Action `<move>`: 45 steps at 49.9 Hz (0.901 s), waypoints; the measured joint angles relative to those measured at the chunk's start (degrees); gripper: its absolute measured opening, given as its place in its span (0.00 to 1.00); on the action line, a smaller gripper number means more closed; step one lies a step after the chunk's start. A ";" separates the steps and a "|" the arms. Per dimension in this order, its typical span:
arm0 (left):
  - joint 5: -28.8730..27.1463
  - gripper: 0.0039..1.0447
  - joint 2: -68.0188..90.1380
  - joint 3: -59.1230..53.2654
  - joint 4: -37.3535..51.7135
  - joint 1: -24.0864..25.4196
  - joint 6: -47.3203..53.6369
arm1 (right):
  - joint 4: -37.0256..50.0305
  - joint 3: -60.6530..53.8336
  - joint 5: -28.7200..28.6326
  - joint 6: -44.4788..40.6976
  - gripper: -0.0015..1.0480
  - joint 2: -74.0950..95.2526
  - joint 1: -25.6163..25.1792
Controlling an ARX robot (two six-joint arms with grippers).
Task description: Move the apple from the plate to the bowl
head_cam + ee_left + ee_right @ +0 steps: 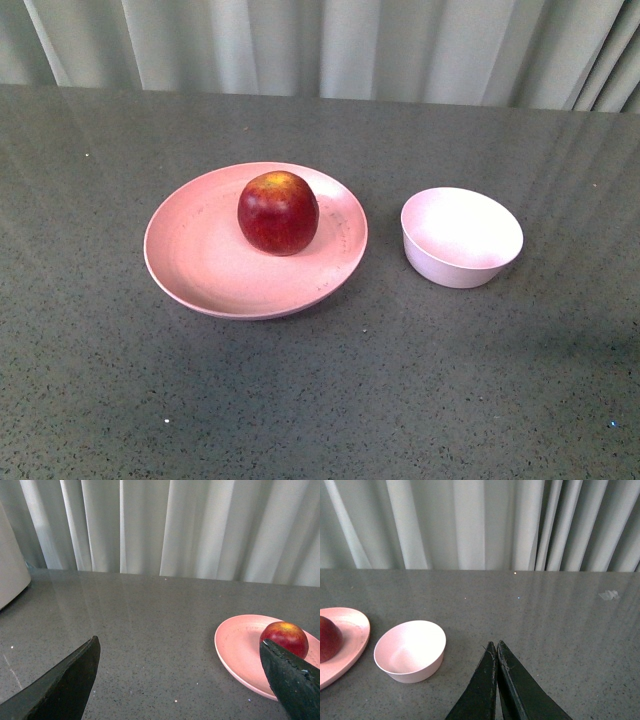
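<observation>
While the apple [278, 212] is seated on the plate [200, 265], ahead of the left gripper [178, 641], whose jaws are spread wide, the bowl [462, 238] is seen on the worktop [320, 400] ahead of the right gripper [495, 644], whose jaws are held together.

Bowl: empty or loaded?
Empty. The bowl shows only its bare pale inside; the apple sits on the plate.

The right wrist view's edge cuts off the apple [329, 639] and the plate [357, 628].
</observation>
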 joint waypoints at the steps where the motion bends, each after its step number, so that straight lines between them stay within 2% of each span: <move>1: 0.00 0.92 0.00 0.00 0.00 0.00 0.00 | -1.11 -0.02 0.00 0.00 0.02 -1.31 0.00; 20: 0.00 0.92 0.00 0.00 0.00 0.00 0.00 | -13.38 -0.07 0.00 0.02 0.02 -14.56 0.00; 45: 0.00 0.92 0.00 0.00 0.00 0.00 0.00 | -24.94 -0.07 0.02 0.00 0.02 -26.40 0.00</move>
